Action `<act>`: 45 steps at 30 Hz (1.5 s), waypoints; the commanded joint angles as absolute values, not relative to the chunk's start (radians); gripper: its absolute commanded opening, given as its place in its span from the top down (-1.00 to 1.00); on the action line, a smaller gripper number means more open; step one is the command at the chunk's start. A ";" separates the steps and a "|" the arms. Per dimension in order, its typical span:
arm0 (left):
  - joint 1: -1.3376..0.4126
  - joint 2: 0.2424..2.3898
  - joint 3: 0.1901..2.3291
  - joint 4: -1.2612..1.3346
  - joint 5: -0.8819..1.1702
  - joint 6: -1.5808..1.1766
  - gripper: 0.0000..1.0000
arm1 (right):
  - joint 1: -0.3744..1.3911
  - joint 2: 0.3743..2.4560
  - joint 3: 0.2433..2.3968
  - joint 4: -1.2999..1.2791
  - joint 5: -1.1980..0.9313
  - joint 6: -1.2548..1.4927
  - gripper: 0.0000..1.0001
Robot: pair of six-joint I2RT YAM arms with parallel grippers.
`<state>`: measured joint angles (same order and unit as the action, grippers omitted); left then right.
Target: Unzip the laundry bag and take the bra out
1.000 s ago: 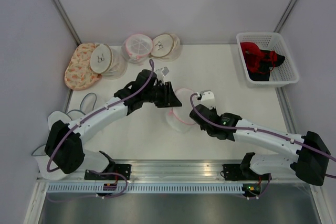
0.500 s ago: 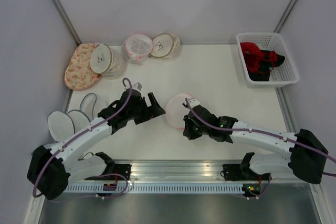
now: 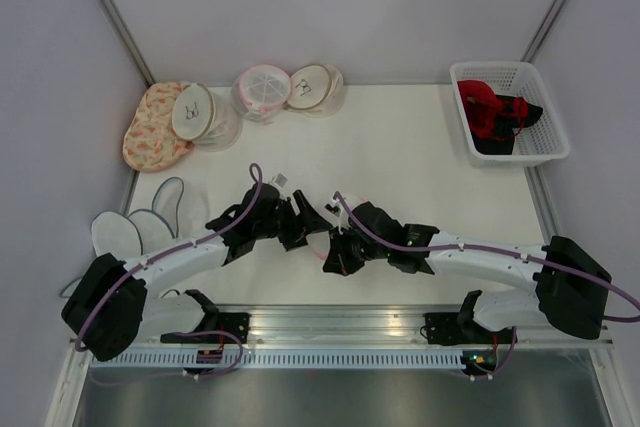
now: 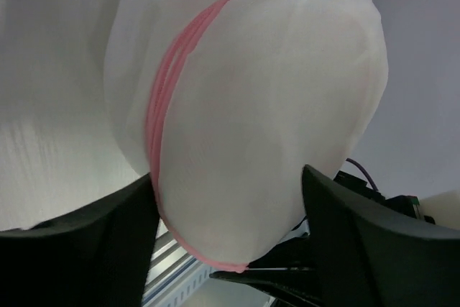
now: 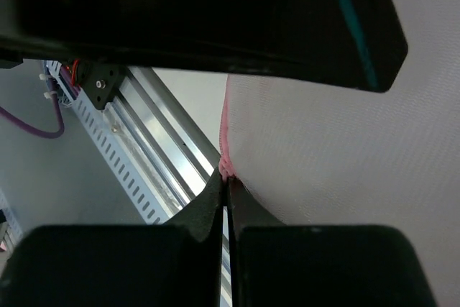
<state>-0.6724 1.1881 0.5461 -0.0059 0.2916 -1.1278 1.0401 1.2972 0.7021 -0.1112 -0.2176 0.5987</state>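
Mesh laundry bag (image 4: 266,91) between spread jaws of left end effector (image 4: 226,177).

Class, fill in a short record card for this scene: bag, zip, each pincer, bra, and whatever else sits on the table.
bag: white mesh, between the two pincers
zip: pink, looks closed
left pincer: open, fingers either side of bag
right pincer: shut on bag's pink edge
bra: on the table at left, near the left arm
elsewhere: basket with red and black clothes far right; other bags far left
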 commanded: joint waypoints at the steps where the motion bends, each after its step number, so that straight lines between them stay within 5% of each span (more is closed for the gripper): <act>1: -0.681 1.209 0.525 0.146 0.318 -1.200 -0.48 | 1.054 1.279 0.738 -0.049 -0.256 0.604 0.99; 2: -0.681 1.212 0.523 0.167 0.319 -1.203 0.07 | 1.057 1.270 0.736 -0.060 -0.252 0.604 0.99; 5: -0.681 1.215 0.532 0.157 0.318 -1.203 0.94 | 1.058 1.246 0.732 -0.096 -0.227 0.600 0.99; 13: -0.669 1.149 0.587 0.006 0.244 -1.111 0.96 | 1.071 1.192 0.755 -0.337 -0.059 0.575 0.99; 26: -0.614 1.167 0.664 -0.084 0.400 -0.918 0.95 | 1.040 1.253 0.867 -0.804 0.598 0.638 0.99; 38: -0.615 1.207 0.799 -0.213 0.549 -0.735 0.96 | 0.850 1.414 1.005 -0.620 0.727 0.356 0.99; 42: -0.614 1.223 0.856 -0.279 0.542 -0.699 0.94 | 0.842 1.447 1.015 -0.594 0.652 0.342 0.99; 43: -0.614 1.221 0.859 -0.288 0.514 -0.712 0.35 | 0.841 1.440 1.011 -0.580 0.634 0.353 0.99; 45: -0.614 1.192 0.854 -0.302 0.400 -0.745 -0.49 | 0.842 1.419 0.987 -0.565 0.579 0.365 0.99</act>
<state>-0.6163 1.2270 0.8219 -0.2005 0.4545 -0.7731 0.8726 1.4433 0.9905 -0.5644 0.5632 0.3904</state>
